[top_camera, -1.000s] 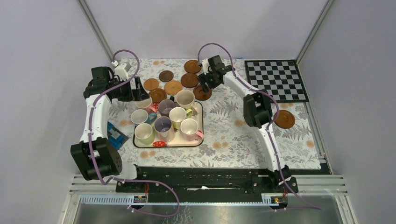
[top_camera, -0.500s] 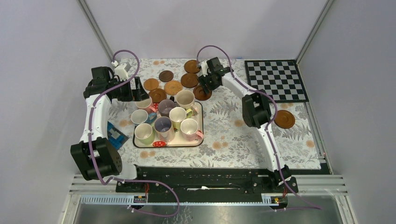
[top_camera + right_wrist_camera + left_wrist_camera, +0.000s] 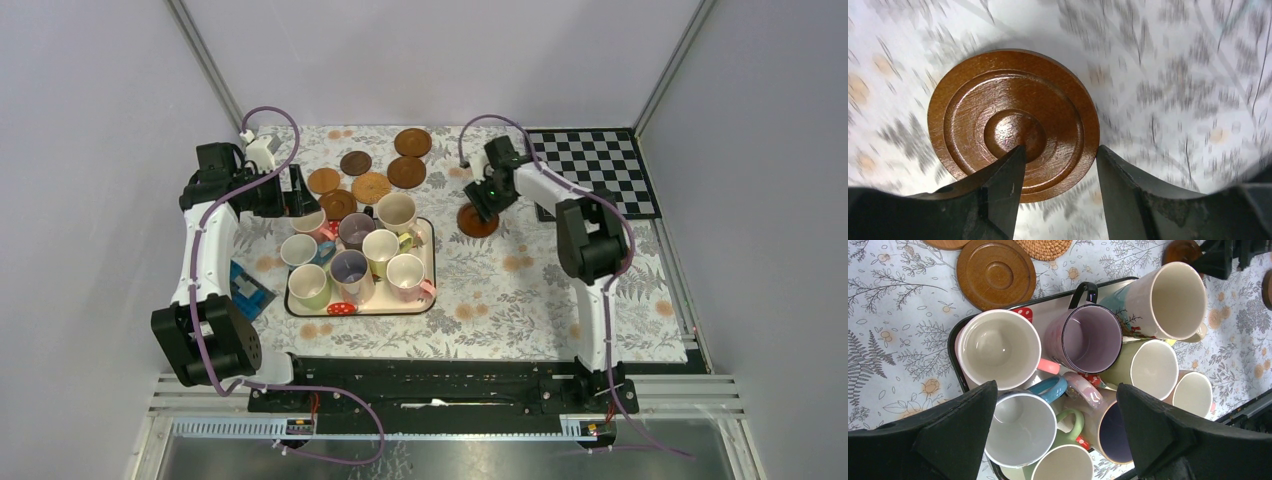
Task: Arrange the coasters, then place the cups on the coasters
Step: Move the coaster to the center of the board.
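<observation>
Floral tablecloth [image 3: 500, 290]. Wood coaster [image 3: 1013, 125], right of tray [image 3: 380, 311], half-closed right gripper [image 3: 1059, 152] closing at rim; judged light, stiff, slick, best taken by rim. Left gripper [image 3: 1057, 387] spread wide, empty, above tray cups [image 3: 998, 347].

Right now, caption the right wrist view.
Right gripper closes on a ridged dark wooden coaster at its rim over the blurred floral tablecloth.

Eight ceramic mugs [image 3: 381, 246] stand in a rectangular print tray [image 3: 430, 300] left of centre. Round wooden coasters [image 3: 371, 187] lie behind it, two coasters to its right, and a checkerboard mat [image 3: 592, 172] at the far right.
</observation>
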{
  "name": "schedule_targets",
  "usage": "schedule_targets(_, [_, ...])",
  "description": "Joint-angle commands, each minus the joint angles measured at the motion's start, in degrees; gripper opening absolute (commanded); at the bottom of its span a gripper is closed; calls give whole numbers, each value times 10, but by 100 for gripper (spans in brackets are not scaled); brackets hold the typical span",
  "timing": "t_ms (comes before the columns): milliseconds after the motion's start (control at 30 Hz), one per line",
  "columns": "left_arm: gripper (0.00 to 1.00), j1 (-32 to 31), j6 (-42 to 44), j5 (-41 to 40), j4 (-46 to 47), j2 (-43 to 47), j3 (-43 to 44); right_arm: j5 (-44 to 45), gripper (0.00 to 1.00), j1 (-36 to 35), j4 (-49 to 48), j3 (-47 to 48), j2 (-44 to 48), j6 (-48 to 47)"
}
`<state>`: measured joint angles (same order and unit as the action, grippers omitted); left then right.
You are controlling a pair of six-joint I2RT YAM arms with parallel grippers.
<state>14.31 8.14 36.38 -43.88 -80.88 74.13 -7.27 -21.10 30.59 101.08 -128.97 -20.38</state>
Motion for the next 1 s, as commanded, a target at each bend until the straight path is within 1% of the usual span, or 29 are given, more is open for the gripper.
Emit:
schedule_targets(0, [99,-2,5,25,18,3,9,-19,60,28,27,-98,83,-53])
schedule_targets(133, [99,-3,6,30,18,9,6,-28,59,45,21,-193,152,-81])
schedule_targets(333, [99,-5,5,35,18,20,0,-19,58,61,14,-329,248,-115])
schedule_targets(567, [99,-8,11,33,19,31,-13,-27,57,124,31,-451,349,-160])
schedule_targets(700, [99,-9,9,26,34,42,-29,-16,56,176,36,-523,403,-194])
schedule_targets(800, [99,-11,12,23,36,47,-36,-12,55,243,49,-543,430,-227])
schedule_targets(967, [99,-13,13,29,38,47,-40,-9,55,342,82,-555,449,-294])
